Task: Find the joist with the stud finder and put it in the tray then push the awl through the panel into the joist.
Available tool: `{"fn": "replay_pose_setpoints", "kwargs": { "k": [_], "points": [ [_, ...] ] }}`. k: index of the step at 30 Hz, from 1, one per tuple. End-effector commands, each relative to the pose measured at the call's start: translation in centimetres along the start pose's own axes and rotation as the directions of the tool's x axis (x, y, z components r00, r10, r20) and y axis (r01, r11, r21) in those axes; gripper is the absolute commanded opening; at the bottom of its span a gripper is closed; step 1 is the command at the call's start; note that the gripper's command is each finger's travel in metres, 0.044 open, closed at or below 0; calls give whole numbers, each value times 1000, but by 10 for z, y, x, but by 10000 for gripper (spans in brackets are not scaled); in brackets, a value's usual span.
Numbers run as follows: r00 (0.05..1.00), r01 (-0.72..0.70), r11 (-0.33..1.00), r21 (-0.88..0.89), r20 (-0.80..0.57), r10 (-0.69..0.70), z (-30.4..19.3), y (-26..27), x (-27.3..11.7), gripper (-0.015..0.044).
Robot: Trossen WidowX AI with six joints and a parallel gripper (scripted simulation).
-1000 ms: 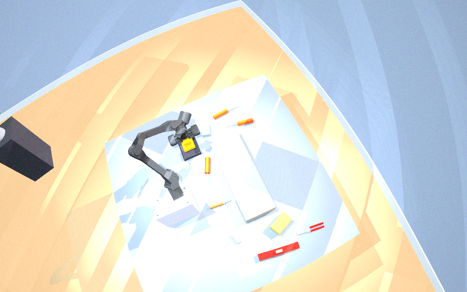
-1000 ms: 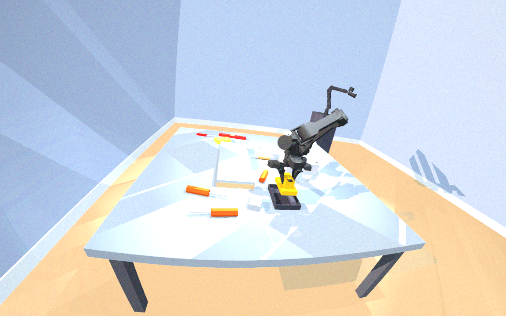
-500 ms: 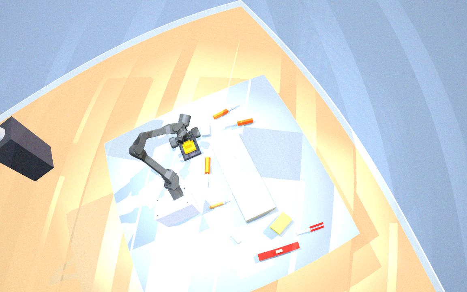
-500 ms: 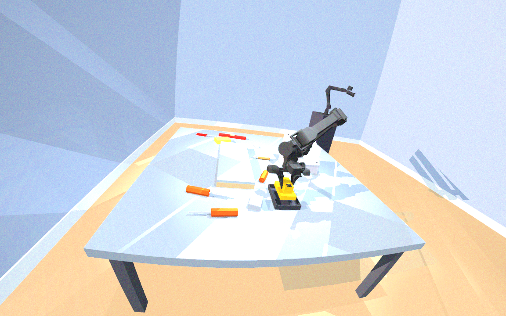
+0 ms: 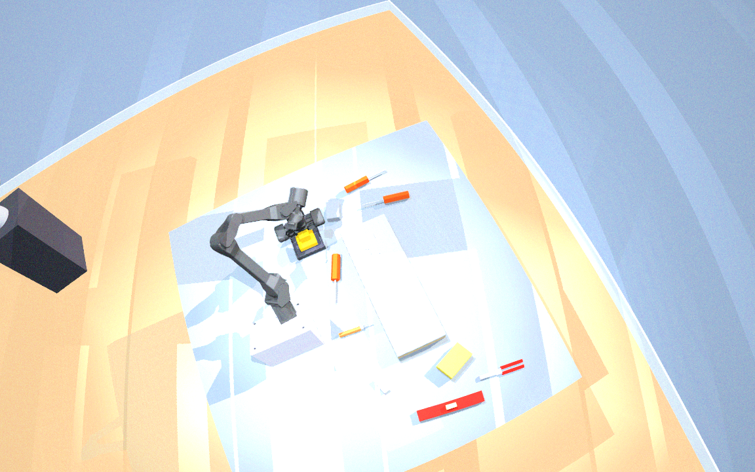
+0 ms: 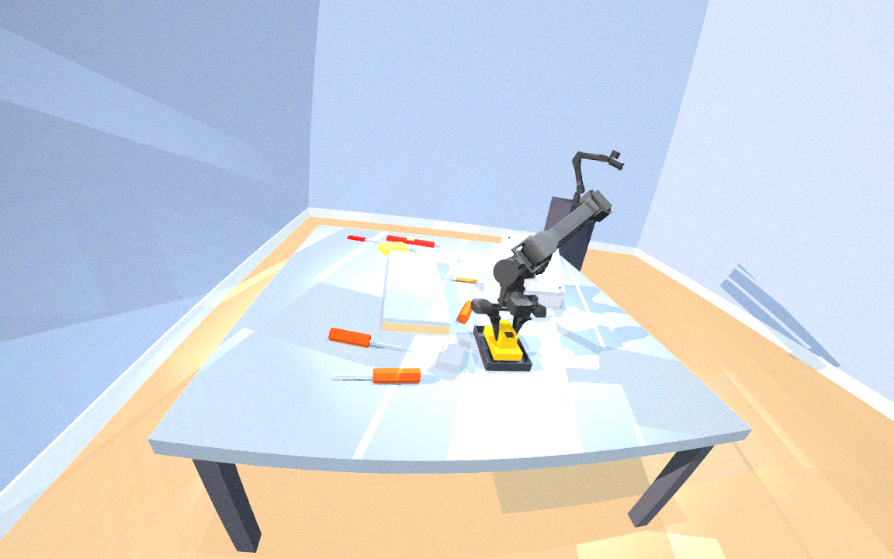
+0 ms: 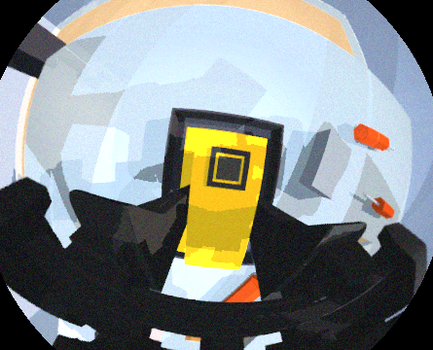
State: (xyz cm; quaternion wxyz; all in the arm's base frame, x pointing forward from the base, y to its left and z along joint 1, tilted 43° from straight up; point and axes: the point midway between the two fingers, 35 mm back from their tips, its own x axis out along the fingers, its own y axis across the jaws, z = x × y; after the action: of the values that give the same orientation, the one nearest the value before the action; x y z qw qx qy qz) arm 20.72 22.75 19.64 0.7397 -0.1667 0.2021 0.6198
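Exterior view: one hand [image 5: 299,227] [image 6: 508,332] [image 7: 220,192], closed on yellow stud finder [image 5: 306,239] [image 6: 504,345] [image 7: 224,199], within dark tray [image 5: 310,254] [image 6: 507,366] [image 7: 171,151]. Risk: release before it sits flat could leave it tilted on the rim; sideways withdrawal could drag it.

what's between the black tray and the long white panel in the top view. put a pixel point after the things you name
In the top view, an orange-handled tool [image 5: 335,267] and a small pale block [image 5: 333,210] lie roughly between them, nearer the tray [image 5: 309,254].
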Motion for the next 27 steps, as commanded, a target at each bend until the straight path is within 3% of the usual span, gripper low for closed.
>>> {"fn": "replay_pose_setpoints", "kwargs": {
  "k": [1,7,19,23,27],
  "points": [
    [1000,3,1000,3,1,-3,-1,0,6,0],
    [1000,3,1000,3,2,-3,-3,0,11,0],
    [1000,-2,1000,2,-1,2,-3,1,9,315],
    [1000,-2,1000,-2,-12,2,3,-4,-13,420],
    [1000,-3,1000,-1,-14,3,16,-4,-61,440]
  ]
}}
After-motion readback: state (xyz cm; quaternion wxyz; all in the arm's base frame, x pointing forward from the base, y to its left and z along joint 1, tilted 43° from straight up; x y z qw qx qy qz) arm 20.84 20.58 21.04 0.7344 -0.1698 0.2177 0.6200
